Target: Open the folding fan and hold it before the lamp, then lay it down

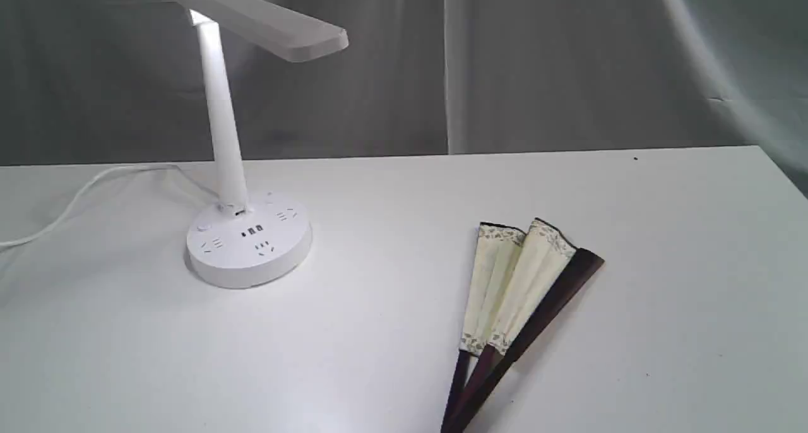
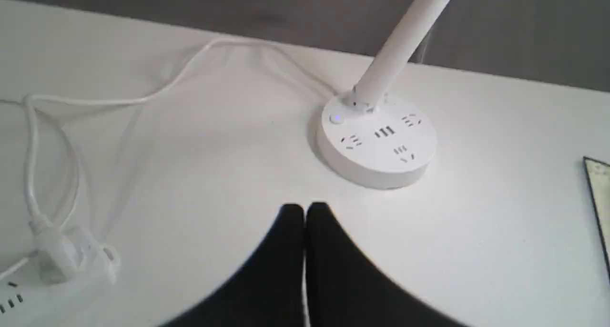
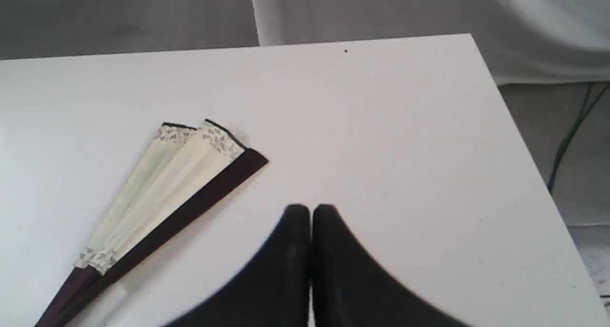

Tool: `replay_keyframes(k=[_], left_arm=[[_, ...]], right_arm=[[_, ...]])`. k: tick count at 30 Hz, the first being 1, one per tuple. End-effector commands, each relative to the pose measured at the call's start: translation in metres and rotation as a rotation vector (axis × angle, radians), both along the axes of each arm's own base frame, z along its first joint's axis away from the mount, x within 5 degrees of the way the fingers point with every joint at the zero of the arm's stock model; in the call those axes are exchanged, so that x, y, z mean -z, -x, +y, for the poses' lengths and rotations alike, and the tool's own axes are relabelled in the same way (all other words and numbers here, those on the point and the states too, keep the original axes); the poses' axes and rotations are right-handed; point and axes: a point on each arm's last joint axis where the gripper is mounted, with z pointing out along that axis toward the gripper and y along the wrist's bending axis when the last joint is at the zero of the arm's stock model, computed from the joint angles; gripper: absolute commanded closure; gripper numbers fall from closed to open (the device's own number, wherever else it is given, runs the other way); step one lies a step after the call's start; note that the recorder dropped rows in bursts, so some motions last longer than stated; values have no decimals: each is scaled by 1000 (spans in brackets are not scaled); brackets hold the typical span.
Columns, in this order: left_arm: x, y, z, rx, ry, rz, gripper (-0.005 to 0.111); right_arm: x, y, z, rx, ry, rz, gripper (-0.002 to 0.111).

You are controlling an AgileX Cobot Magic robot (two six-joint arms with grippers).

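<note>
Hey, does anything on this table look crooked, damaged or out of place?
Nothing looks damaged or spilled. The folding fan lies flat on the table, only partly spread, a few pleats showing beside its dark guard. The lamp stands on its base, cord trailing off.

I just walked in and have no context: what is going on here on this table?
Nothing is being handled at this moment. The folding fan lies on the white table, only slightly spread, apart from the lamp, which stands upright. The left fingers are shut and empty, facing the lamp's base. The right fingers are shut and empty too, not touching the fan. Opening the fan has not yet begun.
</note>
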Motion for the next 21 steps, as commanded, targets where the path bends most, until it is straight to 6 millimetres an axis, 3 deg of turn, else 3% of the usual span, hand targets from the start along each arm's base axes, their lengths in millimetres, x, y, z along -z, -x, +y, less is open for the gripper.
replay_keyframes(k=[1,10,21], left_arm=[[7,-22,0,-7,6,26,107],[36,-70,-1,-12,9,107,107],[66,-97,-3,-26,39,203,107]], right_arm=[[5,-19,0,0,-13,19,108],[36,-59,0,11,-47,158,108],[65,-81,-1,16,-49,288,107]])
